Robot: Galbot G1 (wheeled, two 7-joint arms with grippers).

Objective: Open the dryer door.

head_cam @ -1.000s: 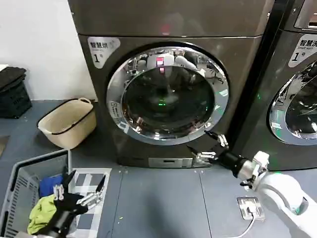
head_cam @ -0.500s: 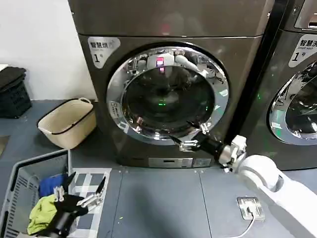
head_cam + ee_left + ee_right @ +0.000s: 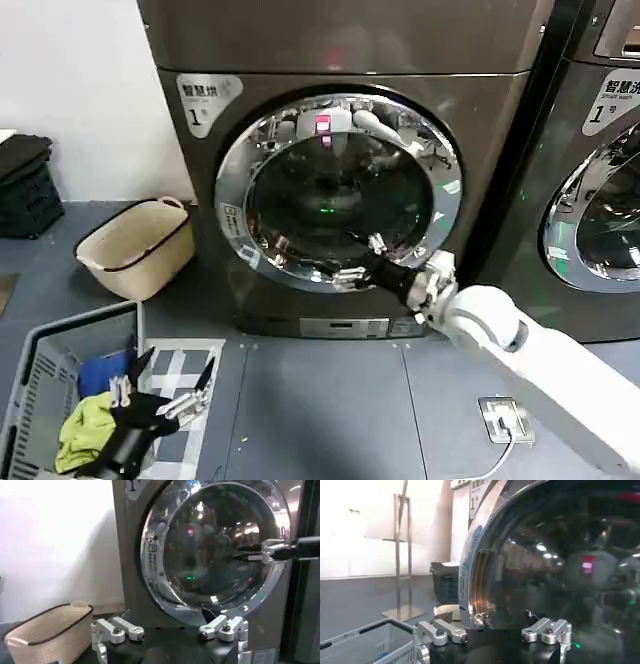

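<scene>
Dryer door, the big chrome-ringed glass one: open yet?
Still shut: the chrome-ringed glass dryer door sits flush on the bronze-grey dryer; open right gripper at its lower rim.

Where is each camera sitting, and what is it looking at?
Head: up high, looking down at the dryer, both arms showing.
Left wrist: low by the basket, facing the door, left pincer open in front.
Right wrist: right up against the glass, right pincer open.
Shared: all see the door; head and left wrist see the right pincer.

Right pincer [image 3: 361, 260] before the dryer door [image 3: 338, 190] (lower part); left pincer [image 3: 160, 385] over a basket [image 3: 40, 380].
</scene>
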